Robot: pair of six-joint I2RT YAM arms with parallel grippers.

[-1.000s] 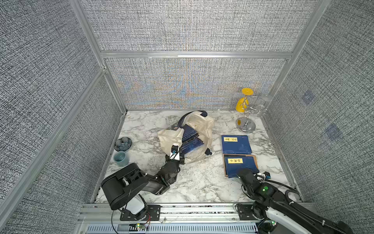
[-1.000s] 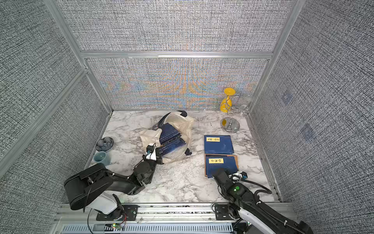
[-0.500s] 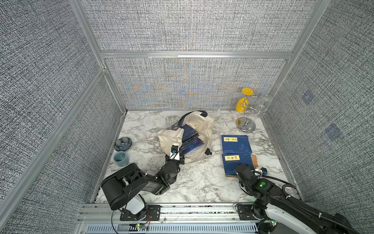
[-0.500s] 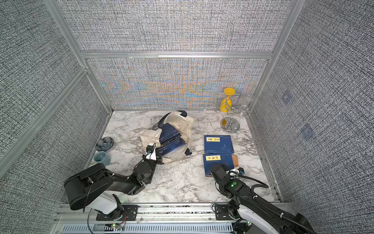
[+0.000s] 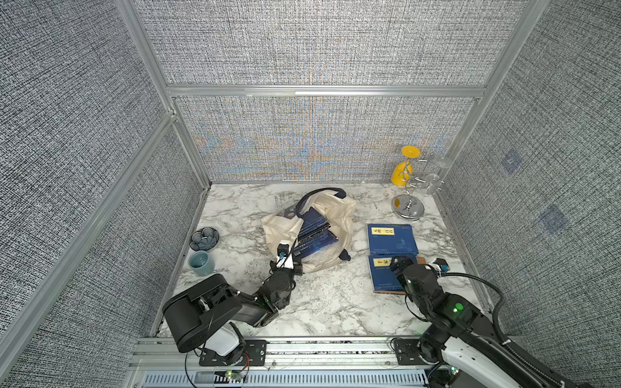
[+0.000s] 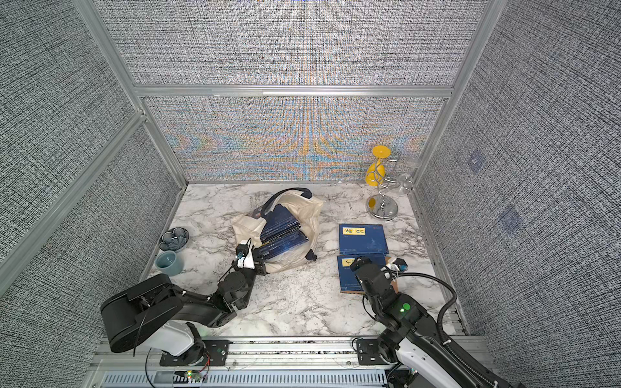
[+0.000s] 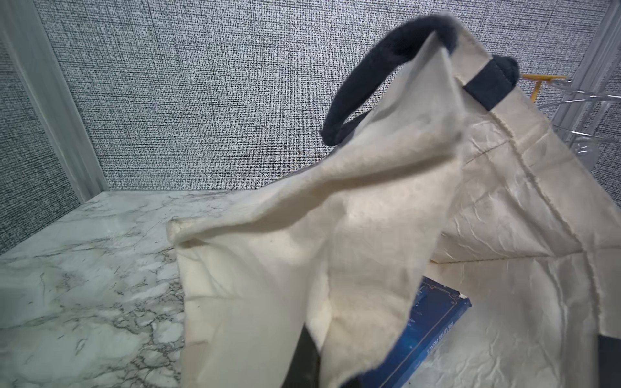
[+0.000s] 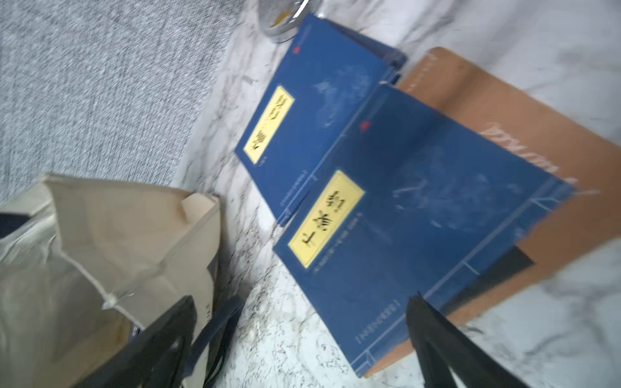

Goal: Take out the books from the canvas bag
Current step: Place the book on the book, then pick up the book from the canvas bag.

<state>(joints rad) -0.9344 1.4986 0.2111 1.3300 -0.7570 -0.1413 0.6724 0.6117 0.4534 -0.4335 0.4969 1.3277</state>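
Right of canvas bag (image 5: 339, 218), right gripper (image 5: 396, 262) has just let go: jaws wide, empty. Second book (image 5: 383, 275) now flat on brown card (image 8: 504, 111), beside first book (image 5: 391, 238). Left gripper (image 5: 295, 267) stays clenched on bag rim. More books (image 5: 314, 235) still inside; another pull probably due.

Cream canvas bag (image 7: 369, 235), rim raised, navy handle (image 7: 369, 77) arched, blue book (image 7: 426, 336) inside, marble tabletop (image 7: 84, 285) beside

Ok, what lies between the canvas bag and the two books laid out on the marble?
Nothing: bare marble tabletop separates the canvas bag from the books, in both top views.
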